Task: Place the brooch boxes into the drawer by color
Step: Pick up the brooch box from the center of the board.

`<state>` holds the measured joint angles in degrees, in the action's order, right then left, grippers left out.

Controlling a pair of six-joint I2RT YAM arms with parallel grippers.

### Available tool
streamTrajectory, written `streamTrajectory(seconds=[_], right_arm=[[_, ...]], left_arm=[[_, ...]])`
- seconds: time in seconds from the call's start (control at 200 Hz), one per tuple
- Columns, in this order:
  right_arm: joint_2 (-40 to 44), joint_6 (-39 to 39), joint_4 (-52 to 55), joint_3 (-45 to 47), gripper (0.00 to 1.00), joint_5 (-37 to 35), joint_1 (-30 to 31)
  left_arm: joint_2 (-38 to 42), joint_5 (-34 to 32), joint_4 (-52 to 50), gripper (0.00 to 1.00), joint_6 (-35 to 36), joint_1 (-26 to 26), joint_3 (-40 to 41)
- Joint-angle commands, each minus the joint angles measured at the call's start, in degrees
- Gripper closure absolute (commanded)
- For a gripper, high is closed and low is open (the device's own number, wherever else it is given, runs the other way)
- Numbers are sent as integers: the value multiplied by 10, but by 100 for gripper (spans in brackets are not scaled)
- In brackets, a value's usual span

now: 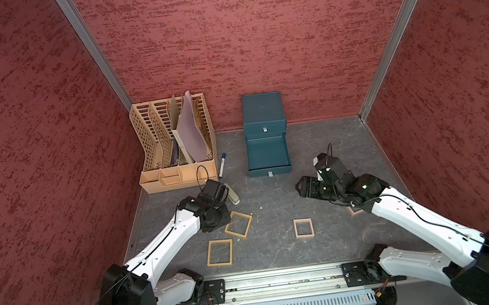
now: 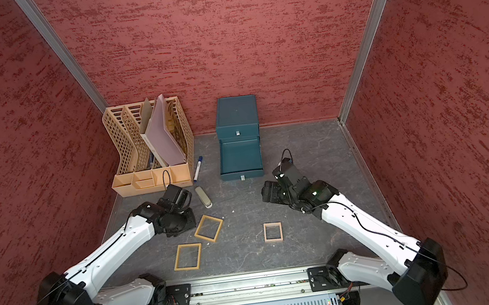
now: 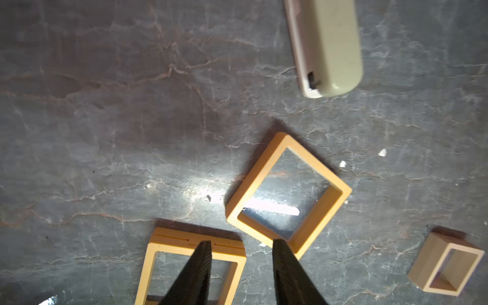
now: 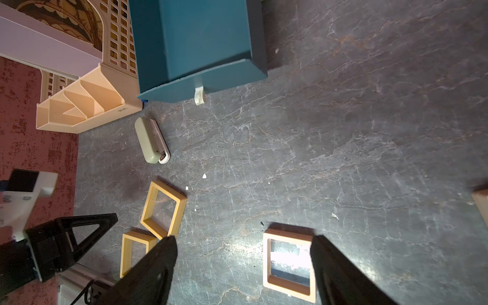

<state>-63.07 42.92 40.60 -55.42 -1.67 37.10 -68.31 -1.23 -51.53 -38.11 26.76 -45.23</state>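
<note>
- Here, the left gripper has its jaws partly open, with nothing between them. In the left wrist view one fingertip overlaps each of two tan brooch boxes; contact cannot be judged.
- The tilted tan frame lies flat on the table, turned corner-on, just beside the left wrist.
- The straight tan frame lies flat near the tilted one, closer to the robot's base. The two are close but apart in both top views.
- The right gripper has its jaws spread wide and holds nothing. It is above the table, between the drawer and the paler frame.
- The paler frame lies flat and alone near the table's middle, well apart from the tan pair. Its clear centre shows glare in the right wrist view.
- The fourth frame is mostly hidden under the right arm; only a corner shows.
- The drawer, the lower one of the blue cabinet, stands pulled out at the back of the table. Every visible frame lies outside it.
- A beige stapler, a marker pen and a file organiser are on the left side, behind the left arm.
</note>
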Motion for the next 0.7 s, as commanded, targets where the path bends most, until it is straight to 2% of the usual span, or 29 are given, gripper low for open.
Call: streamTrajectory(seconds=[0.0, 0.13, 0.281, 0.511, 0.696], right_arm=[[3, 4, -19, 9, 16, 1, 6], [7, 6, -25, 11, 17, 6, 6], [17, 7, -27, 14, 19, 12, 6], [34, 19, -45, 30, 26, 32, 6], [37, 24, -50, 33, 26, 37, 6]], left_arm=[[-11, 10, 39, 60, 4, 2, 12], [-54, 25, 73, 60, 33, 0, 14], [-98, 41, 97, 66, 46, -3, 10], [-108, 38, 108, 66, 66, -19, 18], [-124, 41, 118, 67, 74, -20, 20]])
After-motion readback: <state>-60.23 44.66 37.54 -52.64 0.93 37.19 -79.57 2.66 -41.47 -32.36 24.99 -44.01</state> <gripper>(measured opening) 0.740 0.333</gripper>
